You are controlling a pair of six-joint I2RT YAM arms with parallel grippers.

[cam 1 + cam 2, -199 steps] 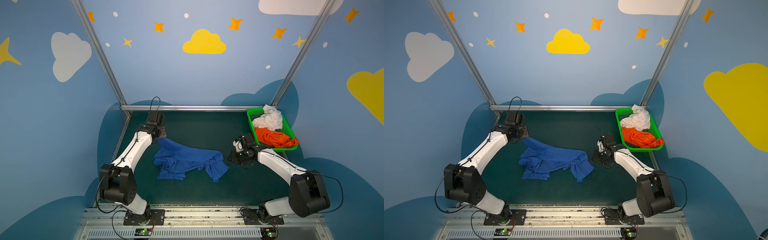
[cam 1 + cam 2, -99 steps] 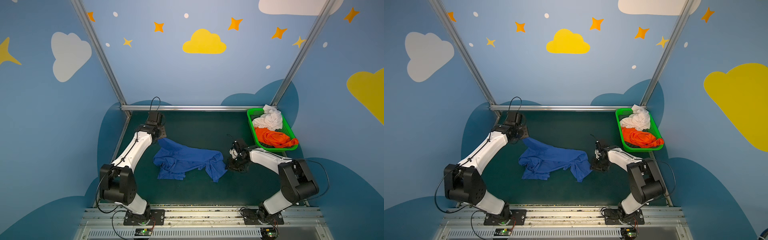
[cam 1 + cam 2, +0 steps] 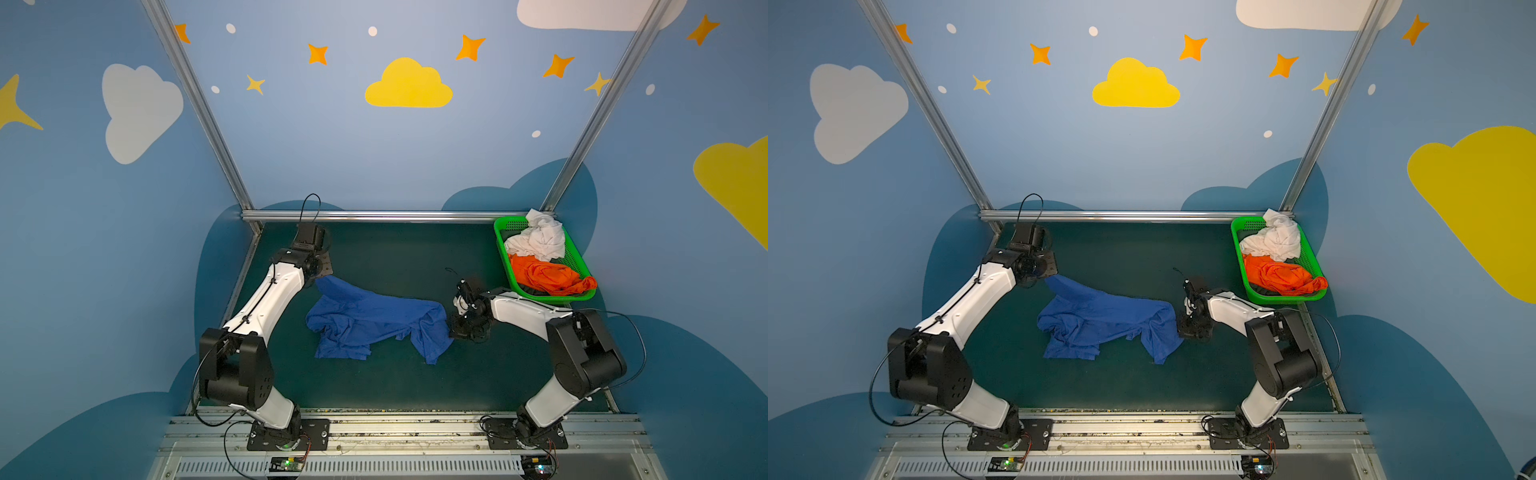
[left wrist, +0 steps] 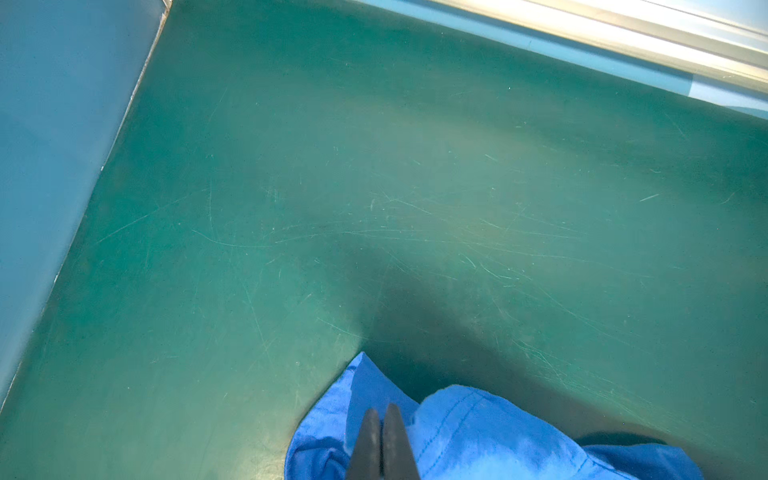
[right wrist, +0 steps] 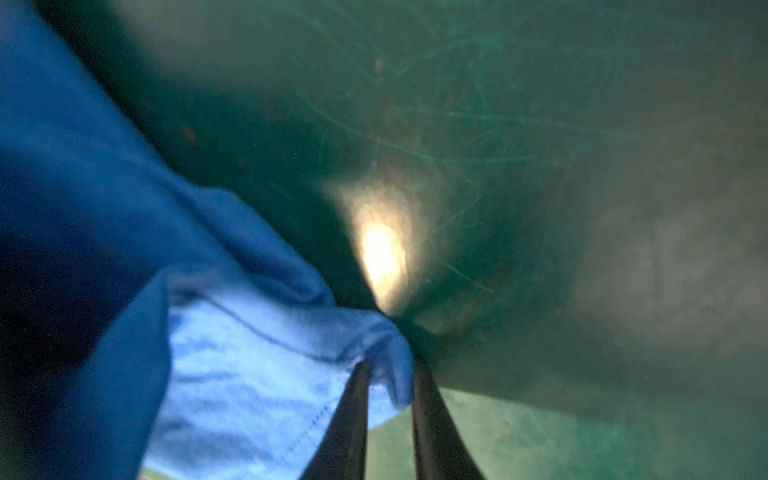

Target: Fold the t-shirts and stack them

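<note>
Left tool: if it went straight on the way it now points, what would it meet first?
The left tool, shut on the blue shirt, points down at the green table. Straight on, it would probably meet that surface first, short of the back rail; depth is unclear.

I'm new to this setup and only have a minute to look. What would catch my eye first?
A crumpled blue t-shirt sprawls across the middle of the dark green table. The left fingers pinch its far left corner, and the right fingers pinch its right edge. In the far right corner, a green basket holds a white t-shirt and an orange t-shirt, both bunched up.
</note>
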